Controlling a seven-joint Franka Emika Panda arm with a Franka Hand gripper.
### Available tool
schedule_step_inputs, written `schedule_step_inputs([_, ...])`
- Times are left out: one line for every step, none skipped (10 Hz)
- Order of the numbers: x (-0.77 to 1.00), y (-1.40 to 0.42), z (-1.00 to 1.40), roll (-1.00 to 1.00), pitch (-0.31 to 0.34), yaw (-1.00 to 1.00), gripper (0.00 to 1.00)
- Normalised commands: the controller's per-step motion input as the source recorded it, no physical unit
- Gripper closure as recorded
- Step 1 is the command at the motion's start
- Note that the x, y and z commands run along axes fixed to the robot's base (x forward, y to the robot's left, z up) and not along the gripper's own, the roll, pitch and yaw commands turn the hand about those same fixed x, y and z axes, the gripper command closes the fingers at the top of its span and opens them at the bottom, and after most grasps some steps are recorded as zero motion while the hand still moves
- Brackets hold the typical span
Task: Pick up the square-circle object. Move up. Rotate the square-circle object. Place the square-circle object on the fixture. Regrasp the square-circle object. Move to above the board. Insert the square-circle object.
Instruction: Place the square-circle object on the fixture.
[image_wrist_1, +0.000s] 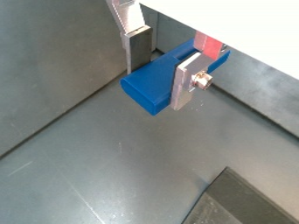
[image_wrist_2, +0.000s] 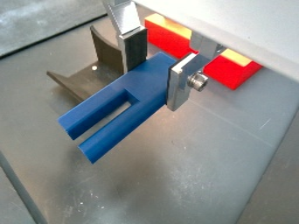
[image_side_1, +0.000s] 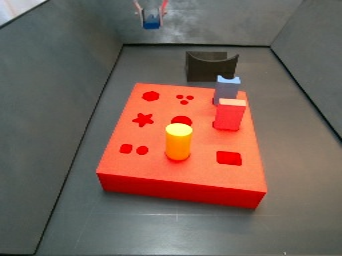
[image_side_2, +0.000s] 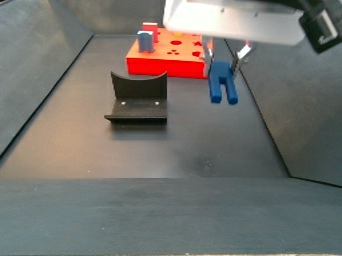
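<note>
The tool (image_wrist_2: 156, 63) was a two-finger parallel unit, seen from close up in both wrist views and sitting above the grey floor. Its fingers (image_wrist_2: 126, 26) were flat silver metal plates, thin and straight-edged, each backed by a dark pad on the inner face. One plate (image_wrist_1: 184, 83) carried a small round silver screw head near its lower end. In a side view the tool (image_side_2: 223, 58) hung beneath a broad pale grey-white housing (image_side_2: 234, 20), with a black block at that housing's corner.
</note>
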Motion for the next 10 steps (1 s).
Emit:
schedule_step_inputs([-0.04, -0.01, 0.92, 0.16, 0.106, 0.03, 1.00])
schedule_step_inputs([-0.03, 0.00, 0.81, 0.16, 0.106, 0.03, 1.00])
schedule_step_inputs([-0.02, -0.01, 0.66, 0.18, 0.115, 0.04, 1.00])
schedule_step_inputs([-0.02, -0.01, 0.55, 0.18, 0.120, 0.05, 1.00])
schedule_step_inputs([-0.01, -0.01, 0.44, 0.17, 0.119, 0.04, 1.00])
schedule_step_inputs([-0.01, 0.00, 0.32, 0.14, 0.116, 0.04, 1.00])
schedule_step_inputs([0.00, 0.00, 0.19, 0.12, 0.111, 0.03, 1.00])
schedule_step_inputs([1.00, -0.31, -0.24, 0.28, 0.363, -0.11, 1.00])
schedule_step_inputs([1.00, -0.30, -0.27, 0.27, 0.352, -0.10, 1.00])
schedule_step_inputs([1.00, -0.26, -0.23, 0.26, 0.298, -0.05, 1.00])
